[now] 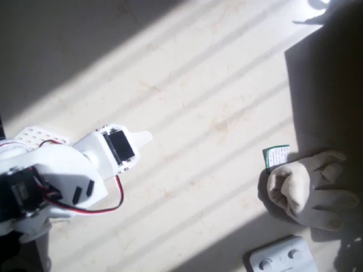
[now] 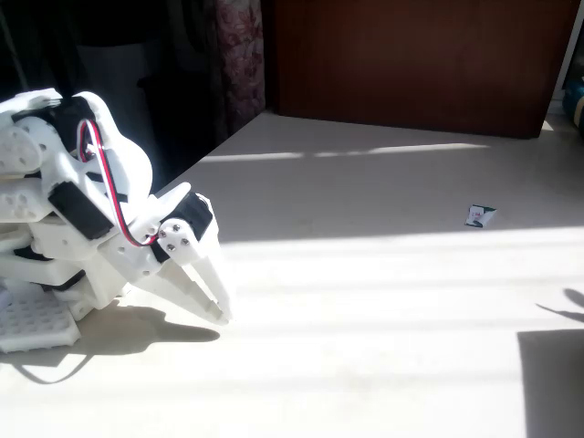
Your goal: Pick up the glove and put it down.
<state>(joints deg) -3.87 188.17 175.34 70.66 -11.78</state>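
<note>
Sunlight is falling in diagonal bands across the pale tabletop point(image 1: 215, 85). In the overhead view, the glove point(image 1: 306, 190) is lying at the right side, partly in shadow, its thick cream fingers curled and pointing right. The small green-and-white card point(image 1: 276, 157) is sitting just beside the glove's upper left edge, perhaps touching it. Below the glove, a flat white device with round buttons point(image 1: 281, 258) is resting at the bottom edge.

The white arm point(image 1: 57, 175) is sitting folded at the left, well apart from the glove, with a red wire looping along it. Its gripper point(image 2: 212, 301) is pointing down toward the tabletop in the fixed view, fingers drawn together with no gap showing and holding nothing. In that same view the card point(image 2: 479, 215) is lying far to the right.
</note>
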